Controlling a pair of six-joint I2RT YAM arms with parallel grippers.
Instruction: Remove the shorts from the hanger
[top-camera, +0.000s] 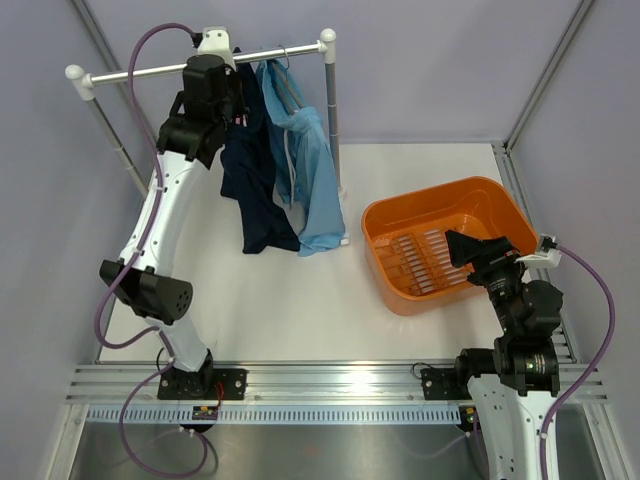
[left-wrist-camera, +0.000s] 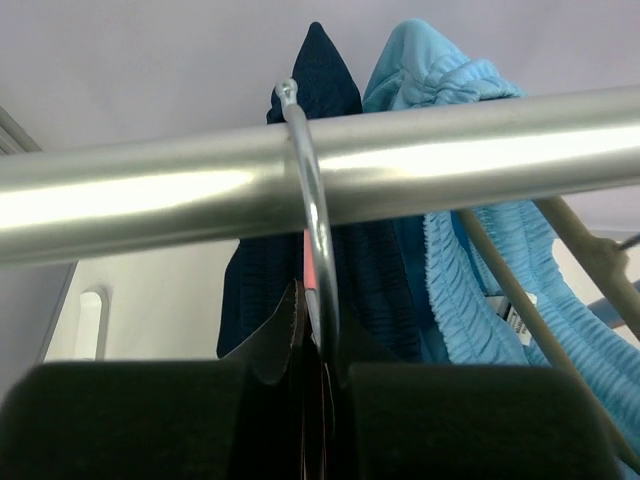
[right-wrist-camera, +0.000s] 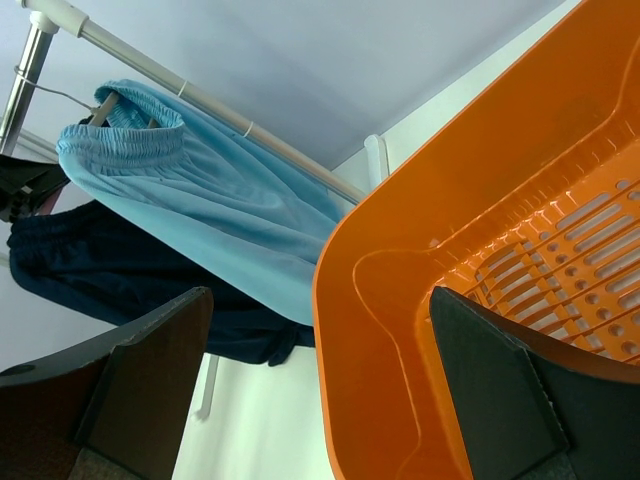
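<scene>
Dark navy shorts (top-camera: 255, 185) and light sky blue shorts (top-camera: 315, 190) hang side by side on hangers from a metal rail (top-camera: 150, 70) at the back. My left gripper (top-camera: 236, 116) is up at the rail, beside the navy pair. In the left wrist view it (left-wrist-camera: 318, 340) is shut on the metal hanger hook (left-wrist-camera: 318, 230) that curls over the rail (left-wrist-camera: 450, 150), with navy cloth (left-wrist-camera: 260, 290) and blue cloth (left-wrist-camera: 470, 270) behind. My right gripper (top-camera: 465, 248) is open and empty over the orange basket (top-camera: 385, 215). Both pairs also show in the right wrist view, blue (right-wrist-camera: 200, 200) and navy (right-wrist-camera: 100, 270).
The rail stands on thin posts, one (top-camera: 333, 120) just right of the blue shorts. The orange slatted basket's rim (right-wrist-camera: 335, 330) lies between my right fingers (right-wrist-camera: 150, 350). White tabletop (top-camera: 300, 310) lies between the rack and the arm bases. Grey walls stand all round.
</scene>
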